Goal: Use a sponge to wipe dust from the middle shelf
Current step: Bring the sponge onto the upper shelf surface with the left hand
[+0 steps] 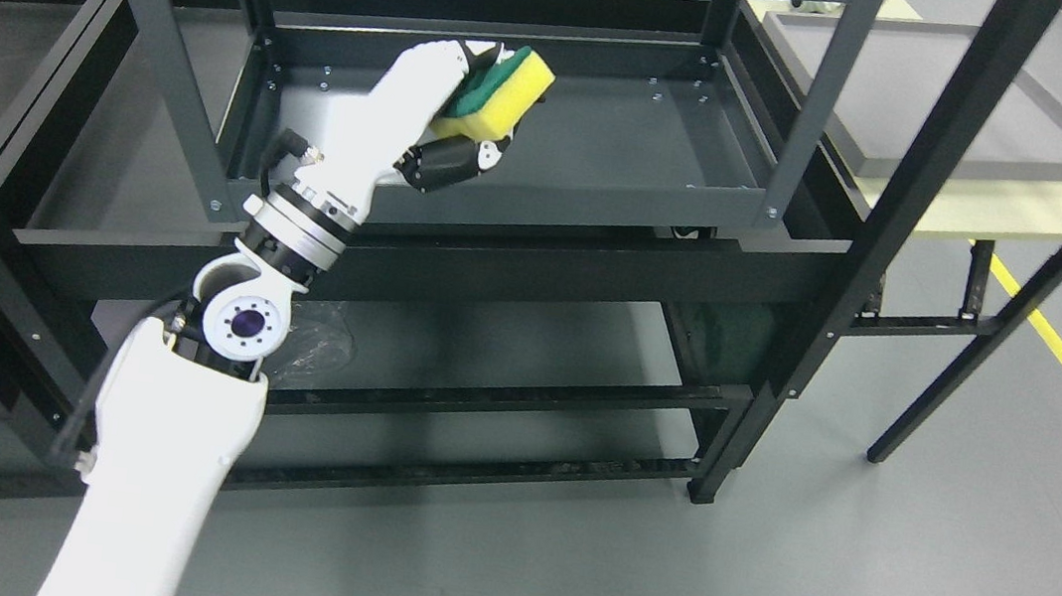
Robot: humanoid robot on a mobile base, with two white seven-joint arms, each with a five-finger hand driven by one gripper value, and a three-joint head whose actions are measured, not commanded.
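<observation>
sponge (497, 94): yellow foam with a green scrubby side, held up over the middle shelf (628, 149), looks like it isn't touching the tray floor yet

left robot hand (441, 123): fingers clamped around the sponge's near end, far end sticking out free

handling: I'd guess super light and squishy, so it'll deform under a hard squeeze, not fragile at all

where to hold: across the thick sides, leaving a flat face free for wiping

right arm: not showing anywhere
</observation>
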